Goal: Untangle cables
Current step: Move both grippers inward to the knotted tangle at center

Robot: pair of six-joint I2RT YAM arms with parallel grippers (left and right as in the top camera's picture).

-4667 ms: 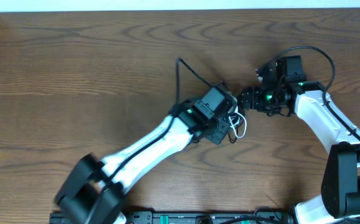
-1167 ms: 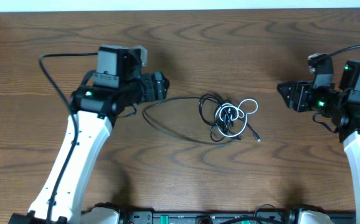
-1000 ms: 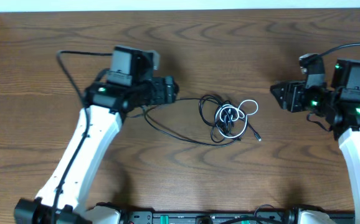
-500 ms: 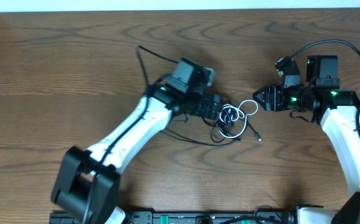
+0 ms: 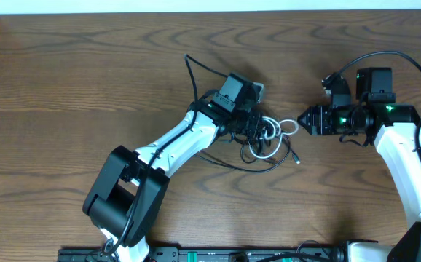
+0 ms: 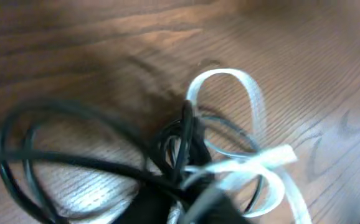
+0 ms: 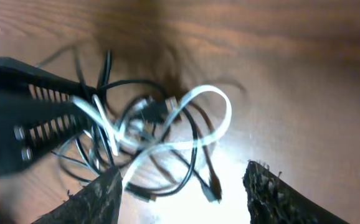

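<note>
The cables lie in a tangle at mid-table: a thin white cord (image 5: pixel 282 129) looped through a thin black cord (image 5: pixel 229 161) that trails left and front. Its small plug end (image 5: pixel 296 160) points right. My left gripper (image 5: pixel 260 131) is down on the tangle. In the left wrist view its dark blurred fingers (image 6: pixel 155 205) stand close together at the bottom around black cord (image 6: pixel 74 158) and white loops (image 6: pixel 255 106). My right gripper (image 5: pixel 300 120) is open and empty, just right of the tangle. In the right wrist view the white cord (image 7: pixel 211 93) lies ahead of it (image 7: pixel 183 199).
The wooden table (image 5: pixel 87 87) carries only the tangle. Thick black wires arch over both arms (image 5: pixel 385 58). The left gripper's black body (image 7: pixel 24 130) shows at the left of the right wrist view. The table's far edge (image 5: pixel 210 10) is at the top.
Both arms swung in from the sides toward the tangle. In the last half second the left gripper pushed onto it, the right gripper held near it, and the plug end shifted slightly left.
</note>
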